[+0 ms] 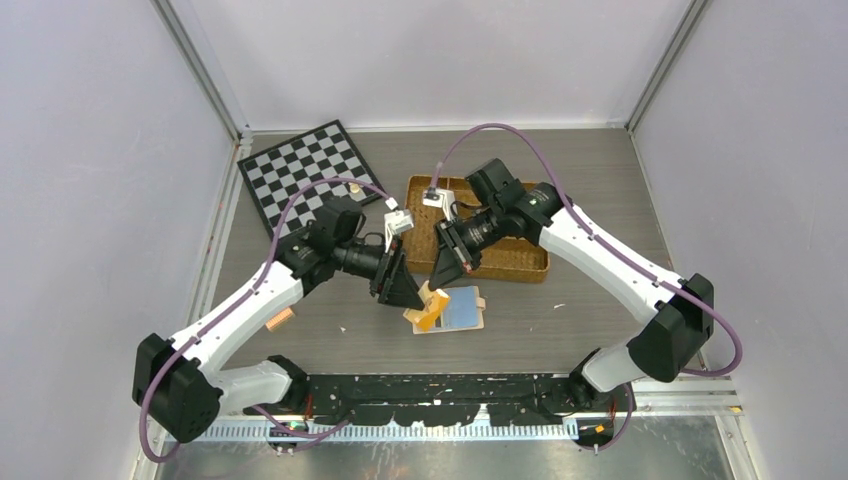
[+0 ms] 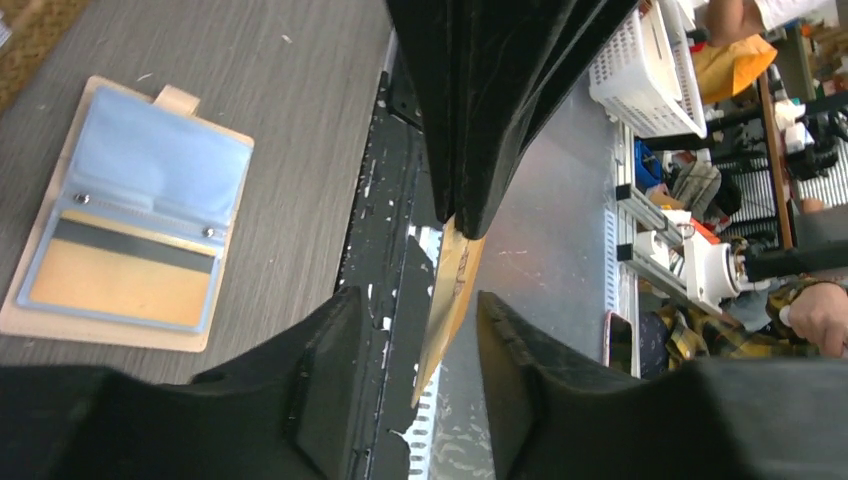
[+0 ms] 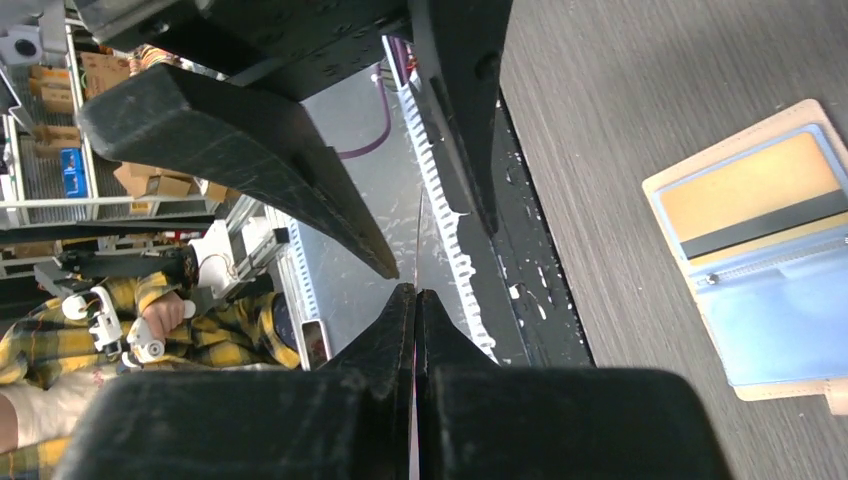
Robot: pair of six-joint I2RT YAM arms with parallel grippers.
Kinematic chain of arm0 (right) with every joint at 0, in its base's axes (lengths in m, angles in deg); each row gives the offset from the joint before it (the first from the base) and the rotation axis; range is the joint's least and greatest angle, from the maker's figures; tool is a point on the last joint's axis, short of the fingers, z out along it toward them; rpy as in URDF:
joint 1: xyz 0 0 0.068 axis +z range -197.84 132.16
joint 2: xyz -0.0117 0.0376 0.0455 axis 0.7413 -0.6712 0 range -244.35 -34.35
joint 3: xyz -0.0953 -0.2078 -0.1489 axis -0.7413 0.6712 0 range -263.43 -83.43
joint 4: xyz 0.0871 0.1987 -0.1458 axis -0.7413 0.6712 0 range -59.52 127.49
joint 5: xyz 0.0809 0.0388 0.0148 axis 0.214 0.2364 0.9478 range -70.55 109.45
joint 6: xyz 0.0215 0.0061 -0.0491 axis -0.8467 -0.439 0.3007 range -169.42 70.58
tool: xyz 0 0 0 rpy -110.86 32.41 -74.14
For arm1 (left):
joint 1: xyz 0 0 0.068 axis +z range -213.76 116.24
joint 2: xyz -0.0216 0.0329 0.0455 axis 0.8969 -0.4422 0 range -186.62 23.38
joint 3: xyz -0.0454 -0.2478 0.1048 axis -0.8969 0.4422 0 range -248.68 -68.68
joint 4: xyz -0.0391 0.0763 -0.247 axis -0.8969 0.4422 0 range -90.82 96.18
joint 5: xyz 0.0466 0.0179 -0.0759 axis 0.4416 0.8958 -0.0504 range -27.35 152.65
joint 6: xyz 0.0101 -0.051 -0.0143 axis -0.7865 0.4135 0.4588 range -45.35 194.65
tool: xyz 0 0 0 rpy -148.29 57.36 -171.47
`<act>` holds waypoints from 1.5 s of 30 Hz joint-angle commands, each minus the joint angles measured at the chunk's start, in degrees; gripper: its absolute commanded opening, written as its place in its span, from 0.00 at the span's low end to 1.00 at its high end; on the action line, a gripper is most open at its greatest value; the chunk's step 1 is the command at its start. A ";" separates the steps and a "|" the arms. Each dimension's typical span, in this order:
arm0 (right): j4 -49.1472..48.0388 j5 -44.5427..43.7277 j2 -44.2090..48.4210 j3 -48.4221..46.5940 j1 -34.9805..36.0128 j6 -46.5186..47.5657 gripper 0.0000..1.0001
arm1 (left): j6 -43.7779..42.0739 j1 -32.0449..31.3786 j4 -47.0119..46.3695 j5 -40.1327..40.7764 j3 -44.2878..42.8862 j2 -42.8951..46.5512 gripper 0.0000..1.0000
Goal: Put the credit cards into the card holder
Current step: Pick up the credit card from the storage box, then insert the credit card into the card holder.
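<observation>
The card holder [image 1: 464, 310] lies open on the table, its pale blue sleeves [image 2: 150, 155] facing up. One orange-tan credit card [image 2: 115, 285] sits inside a sleeve, also seen in the right wrist view [image 3: 745, 185]. A second orange-tan credit card [image 2: 452, 285] hangs in the air left of the holder, with my right gripper [image 3: 415, 292] shut on its top edge. My left gripper [image 2: 418, 300] is open, with one finger [image 2: 330, 340] on each side of that card's lower end and a gap on both sides.
A woven wicker tray [image 1: 512, 262] stands behind the right gripper. A chessboard [image 1: 305, 170] lies at the back left. A small red-brown packet [image 1: 279, 320] rests beside the left arm. A black strip [image 1: 430, 385] runs along the table's near edge.
</observation>
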 commanded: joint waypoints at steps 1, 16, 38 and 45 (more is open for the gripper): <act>0.03 4.06 0.30 -2.41 0.83 0.03 0.01 | 1.02 -0.80 -3.86 -4.49 0.14 0.46 0.43; -10.89 -21.63 10.22 12.68 -3.83 -15.21 0.55 | 16.01 -4.51 -10.42 18.98 9.27 4.14 0.00; -30.49 -36.08 10.50 41.32 -4.49 -29.58 0.33 | 39.23 -4.67 -38.66 29.95 23.15 -8.45 0.00; -31.19 -37.37 8.10 42.24 -4.45 -29.46 0.33 | 39.17 -4.87 -39.58 29.74 22.79 -11.49 0.00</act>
